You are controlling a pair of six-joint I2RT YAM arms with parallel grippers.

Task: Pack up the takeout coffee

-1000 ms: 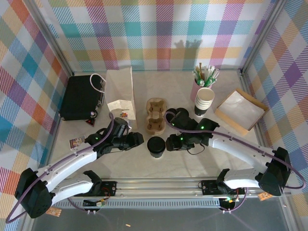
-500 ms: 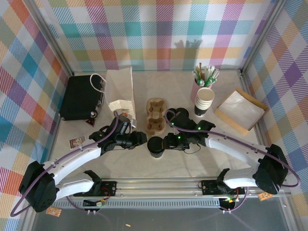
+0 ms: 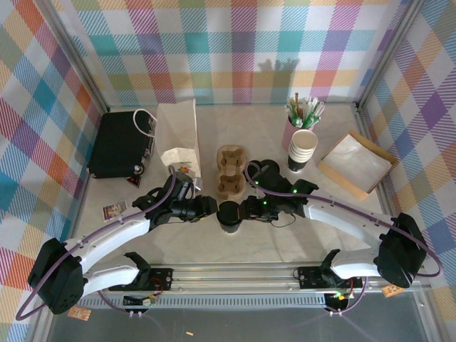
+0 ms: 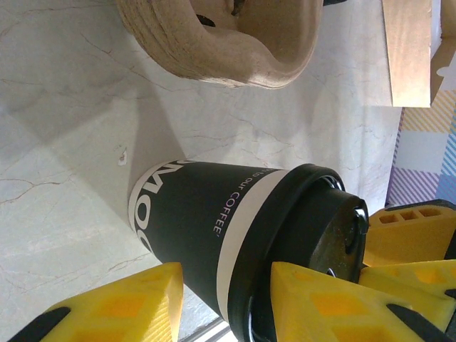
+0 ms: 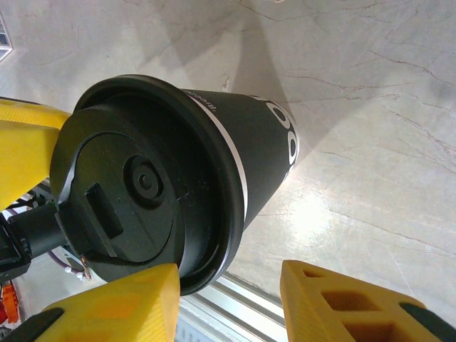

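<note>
**A:** So where's the black-lidded, dark-sleeved paper coffee cup (image 3: 229,213) parked?

**B:** Stood upright near the brown moulded-pulp carrier (image 3: 230,172). It's straddled by the left gripper (image 3: 213,207) — any squeeze can't be told. The right gripper (image 3: 244,209) is spread around the lid — a gap is seen.

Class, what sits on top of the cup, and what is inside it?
A black lid sits on the cup. It covers the inside, so contents are hidden.
</note>
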